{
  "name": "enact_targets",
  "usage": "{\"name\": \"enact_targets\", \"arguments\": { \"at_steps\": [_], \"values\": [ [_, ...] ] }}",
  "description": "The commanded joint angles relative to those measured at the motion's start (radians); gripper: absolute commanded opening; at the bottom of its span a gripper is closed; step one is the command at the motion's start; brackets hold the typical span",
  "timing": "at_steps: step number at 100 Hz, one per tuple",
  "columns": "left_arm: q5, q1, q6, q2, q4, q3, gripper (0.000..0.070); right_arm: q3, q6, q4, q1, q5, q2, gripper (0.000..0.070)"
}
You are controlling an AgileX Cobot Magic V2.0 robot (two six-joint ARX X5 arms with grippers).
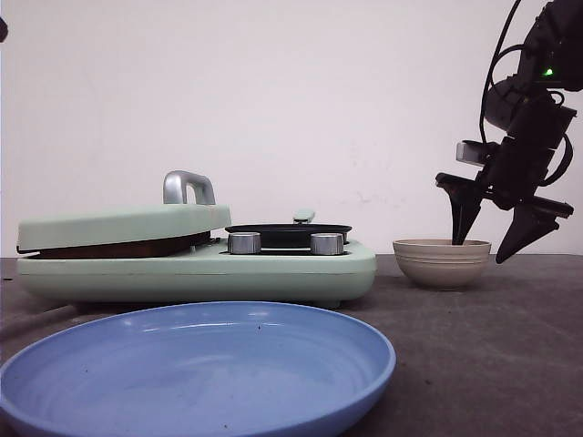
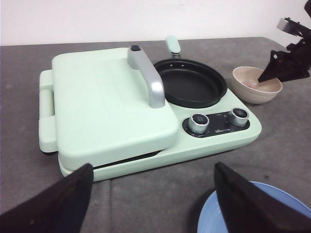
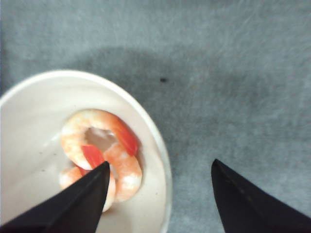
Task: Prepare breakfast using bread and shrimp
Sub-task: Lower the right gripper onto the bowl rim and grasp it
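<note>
Pink-orange shrimp (image 3: 104, 155) lie in a beige bowl (image 1: 442, 262), which also shows in the left wrist view (image 2: 256, 85) and the right wrist view (image 3: 155, 141). My right gripper (image 1: 492, 238) is open and straddles the bowl's right rim: one finger dips inside by the shrimp, the other hangs outside over the table; it also shows in the right wrist view (image 3: 158, 167). My left gripper (image 2: 153, 174) is open and empty over the grey table in front of the cooker. The bread is out of view; the cooker's lid is down.
A mint-green breakfast cooker (image 1: 196, 259) has a closed grill lid with a metal handle (image 2: 146, 75), a black frying pan (image 2: 190, 82) and two knobs (image 2: 199, 122). A blue plate (image 1: 196, 369) sits at the front.
</note>
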Motion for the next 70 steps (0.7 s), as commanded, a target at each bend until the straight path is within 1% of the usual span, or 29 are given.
{"name": "enact_targets", "arguments": {
  "at_steps": [1, 36, 46, 70],
  "values": [
    [-0.003, -0.002, 0.005, 0.0, 0.008, 0.003, 0.0422, 0.023, -0.012, -0.001, 0.0, -0.003, 0.04, 0.0401],
    [-0.003, -0.002, 0.005, 0.0, 0.008, 0.003, 0.0422, 0.023, -0.014, -0.002, 0.001, 0.012, 0.05, 0.0399],
    [-0.003, -0.002, 0.005, 0.0, 0.008, 0.003, 0.0422, 0.023, -0.016, -0.003, 0.001, 0.027, 0.05, 0.0369],
    [-0.003, -0.002, 0.005, 0.0, 0.008, 0.003, 0.0422, 0.023, -0.016, -0.006, 0.001, 0.027, 0.051, 0.0363]
  ]
}}
